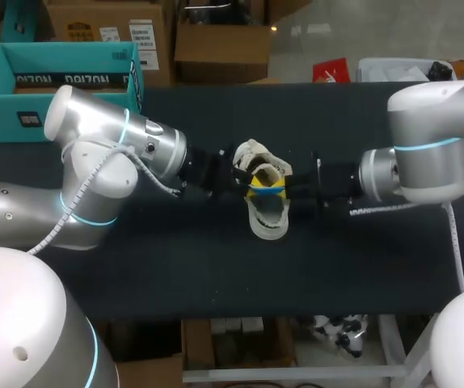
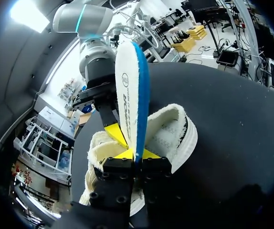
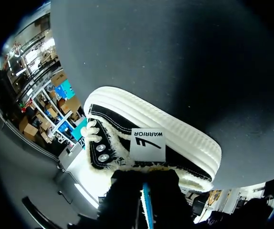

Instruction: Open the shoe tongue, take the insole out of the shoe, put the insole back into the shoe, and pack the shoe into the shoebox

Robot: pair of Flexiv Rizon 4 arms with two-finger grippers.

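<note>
Between the left gripper's (image 2: 130, 156) closed-up fingers the insole (image 2: 130, 81) is being pinched on edge, just over the shoe (image 1: 268, 220) lying on the table (image 1: 175, 267). The insole's long axis is being pointed onward at the right gripper (image 1: 284, 191), whose hold cannot be told.

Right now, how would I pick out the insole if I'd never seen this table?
Look to the middle of the black table, where two arms meet over a fleece-lined shoe. The insole stands on edge above the shoe's opening, pinched in the left end effector. Unlike the fluffy cream shoe, it is a thin flat slab, white-faced with a bright blue edge.
</note>
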